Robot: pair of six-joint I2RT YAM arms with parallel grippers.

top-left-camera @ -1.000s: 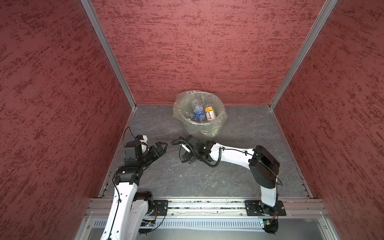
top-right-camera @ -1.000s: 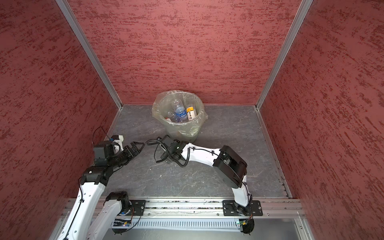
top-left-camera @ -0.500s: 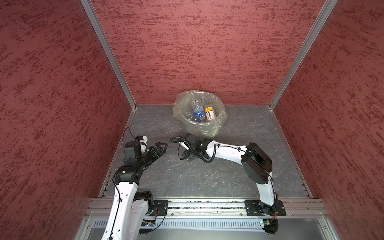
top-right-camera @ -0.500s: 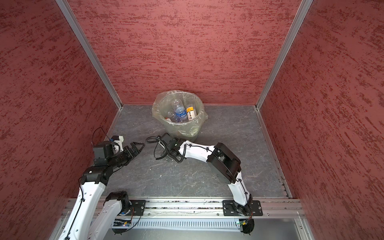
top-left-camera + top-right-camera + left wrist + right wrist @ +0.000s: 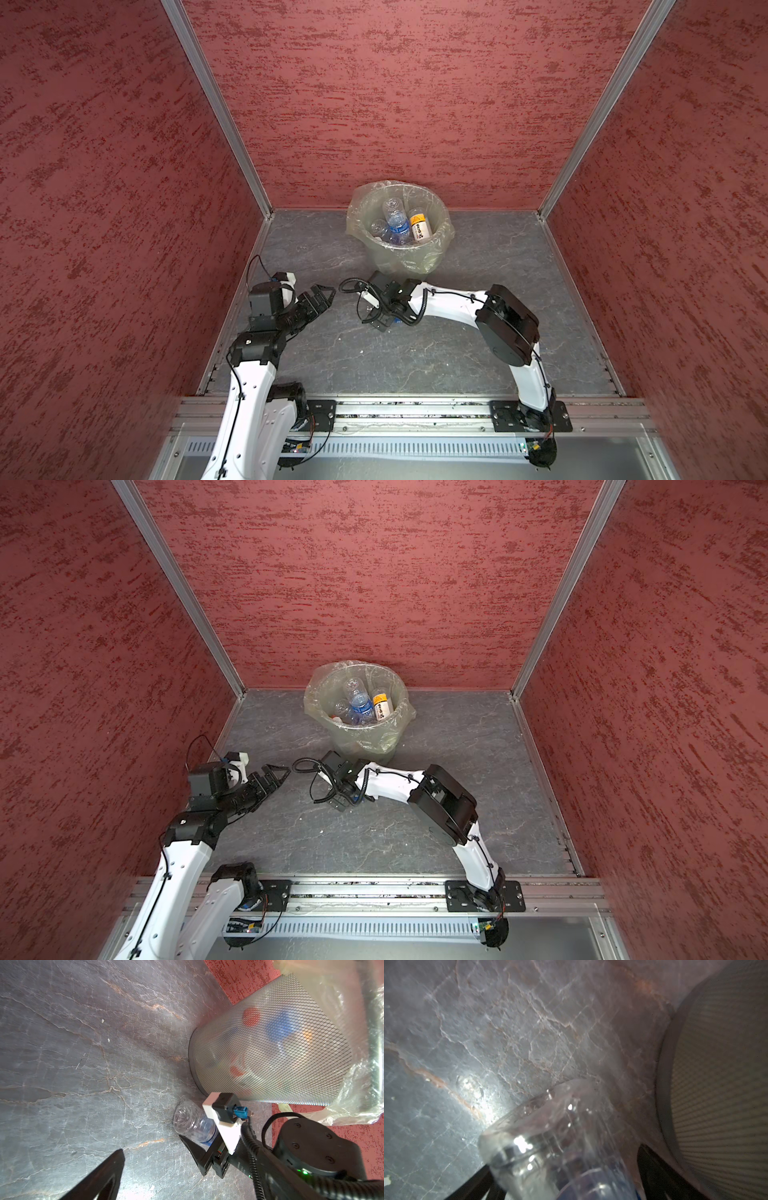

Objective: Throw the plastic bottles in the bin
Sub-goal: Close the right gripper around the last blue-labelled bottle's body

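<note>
- One clear bottle [image 5: 193,1124] lay on its side on the desk [image 5: 83,1064], just beside the foot of the bin [image 5: 405,257]; other bottles [image 5: 397,226] were already inside
- Right gripper [image 5: 564,1159] straddled it with jaws spread, not yet pinching, likely set for a side grasp
- Left gripper [image 5: 326,299] hung wide open and empty, apart, leaving room
- Its cap end was hidden behind that right gripper; the right wrist view was blurred

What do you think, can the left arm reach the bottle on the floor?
Probably not cleanly. The left gripper is open with bare floor ahead, but the right gripper has its fingers either side of the bottle, blocking a grab.
</note>
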